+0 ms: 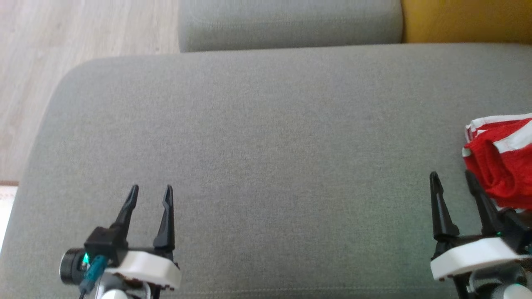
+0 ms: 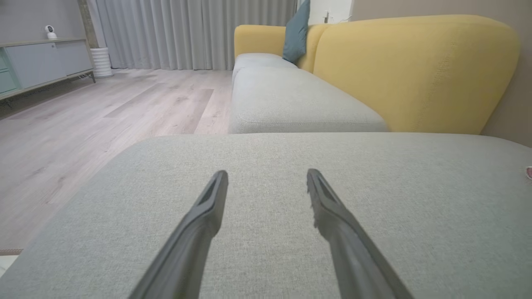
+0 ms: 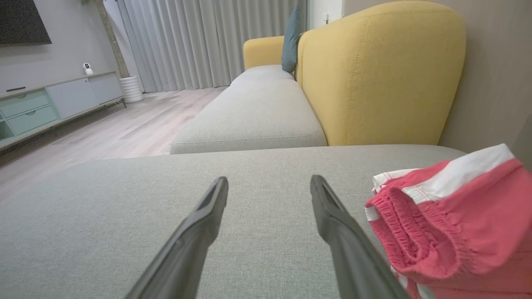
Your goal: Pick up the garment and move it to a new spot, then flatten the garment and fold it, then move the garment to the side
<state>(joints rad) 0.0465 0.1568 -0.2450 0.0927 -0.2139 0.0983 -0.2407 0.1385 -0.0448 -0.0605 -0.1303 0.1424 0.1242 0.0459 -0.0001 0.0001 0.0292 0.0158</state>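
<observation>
The garment [image 1: 501, 160] is a folded bundle of red cloth with white stripes, lying at the right edge of the grey sofa cushion [image 1: 266, 137]. In the right wrist view the garment [image 3: 453, 224] shows an elastic waistband and sits just right of my fingers. My right gripper [image 1: 453, 178] is open and empty, low over the cushion, its right finger close beside the cloth. My left gripper [image 1: 150, 193] is open and empty at the lower left, far from the garment. Both wrist views show spread fingers, the left gripper [image 2: 267, 176] and the right gripper [image 3: 269, 182], over bare cushion.
A second grey seat cushion [image 1: 291, 23] and a yellow backrest [image 1: 465, 20] lie beyond. Wooden floor [image 1: 41, 74] runs past the cushion's left edge. A teal pillow [image 2: 296, 31], curtains [image 2: 187, 33] and a low cabinet [image 2: 41, 62] stand further off.
</observation>
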